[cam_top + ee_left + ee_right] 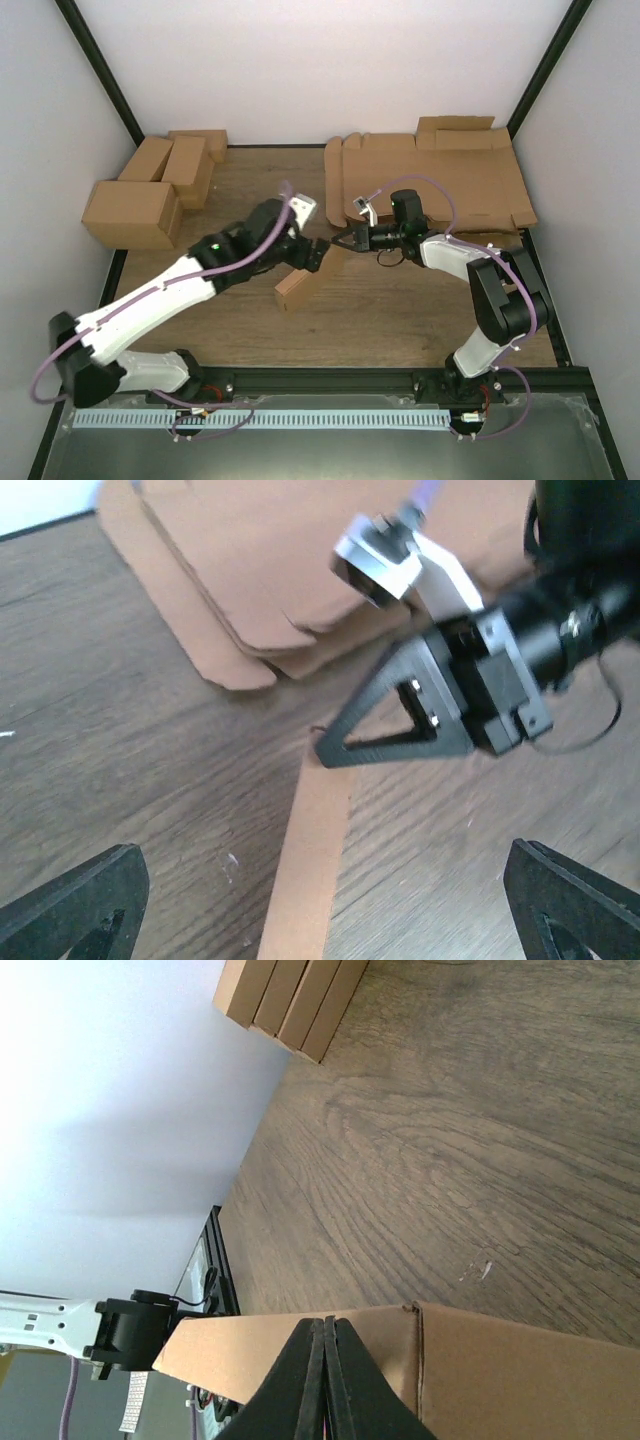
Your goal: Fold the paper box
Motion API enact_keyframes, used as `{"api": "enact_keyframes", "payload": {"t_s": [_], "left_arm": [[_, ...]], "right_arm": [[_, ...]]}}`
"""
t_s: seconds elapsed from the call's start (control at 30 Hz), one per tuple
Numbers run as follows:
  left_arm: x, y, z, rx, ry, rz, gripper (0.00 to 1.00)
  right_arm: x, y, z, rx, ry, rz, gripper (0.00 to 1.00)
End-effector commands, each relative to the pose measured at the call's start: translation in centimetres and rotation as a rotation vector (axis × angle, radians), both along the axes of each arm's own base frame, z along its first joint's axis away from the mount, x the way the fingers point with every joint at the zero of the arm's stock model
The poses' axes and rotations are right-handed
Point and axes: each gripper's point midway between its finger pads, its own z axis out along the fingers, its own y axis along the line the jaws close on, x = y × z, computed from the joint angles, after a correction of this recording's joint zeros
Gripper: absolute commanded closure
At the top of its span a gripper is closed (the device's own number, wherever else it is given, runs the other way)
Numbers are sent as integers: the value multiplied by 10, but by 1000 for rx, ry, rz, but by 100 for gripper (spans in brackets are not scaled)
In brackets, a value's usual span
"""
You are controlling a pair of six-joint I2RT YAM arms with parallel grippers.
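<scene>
Folding looks nearly done: paper box (293, 290) sits formed mid-table. Your left gripper (312, 257) is well above it, fingers wide apart; right gripper (338, 242) has its fingers together, tip at the box's far end. Left for you, probably: check the flaps and back the arms off.

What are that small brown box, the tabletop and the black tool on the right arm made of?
Box: brown cardboard, matte and unprinted; the right wrist view shows a cut edge and a seam.
Table: dull brown wood grain; whether it is solid wood or a printed laminate is unclear.
Right tool: matte black, probably plastic; its open triangular frame looks moulded or printed.
</scene>
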Motion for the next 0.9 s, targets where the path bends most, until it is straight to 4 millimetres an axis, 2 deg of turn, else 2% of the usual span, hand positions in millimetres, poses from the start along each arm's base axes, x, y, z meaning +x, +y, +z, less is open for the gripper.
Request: {"api": "enact_keyframes", "payload": {"t_s": [0.0, 0.03, 0.1, 0.13, 0.27, 0.37, 0.6, 0.87], "left_arm": [[0, 45, 5, -190, 138, 261, 5], [-6, 43, 3, -250, 195, 226, 20], [-22, 37, 5, -372, 264, 169, 78], [-29, 32, 7, -434, 294, 144, 94], [-52, 18, -6, -606, 449, 78, 96], [-54, 20, -19, -692, 496, 75, 96], [-53, 28, -36, -851, 502, 37, 96], [-64, 44, -105, -877, 578, 132, 96]], "right_arm": [[-10, -10, -41, -120, 116, -44, 99], [-9, -10, -40, -119, 113, -45, 99], [-9, -10, -40, -119, 114, -44, 99], [-9, -10, -40, -119, 113, -46, 99], [-10, -10, -39, -114, 113, -44, 99], [-11, -10, -39, -112, 108, -42, 99], [-11, -9, -39, -104, 103, -31, 99], [-12, -7, -39, -100, 96, -19, 99]]}}
